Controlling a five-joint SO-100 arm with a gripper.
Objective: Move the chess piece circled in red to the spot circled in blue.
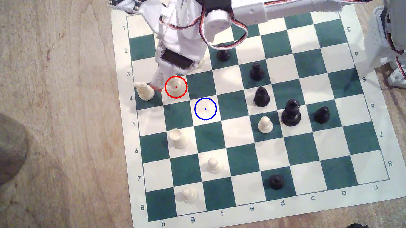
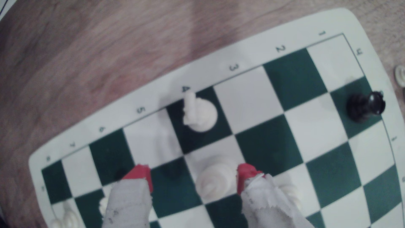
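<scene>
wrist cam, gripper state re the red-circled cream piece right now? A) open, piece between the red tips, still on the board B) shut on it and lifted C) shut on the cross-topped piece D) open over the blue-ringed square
A: in the wrist view the gripper is open, its red fingertips apart on either side of the cream bishop-like piece, which stands on its square; the blue-ringed square is bare.
</scene>
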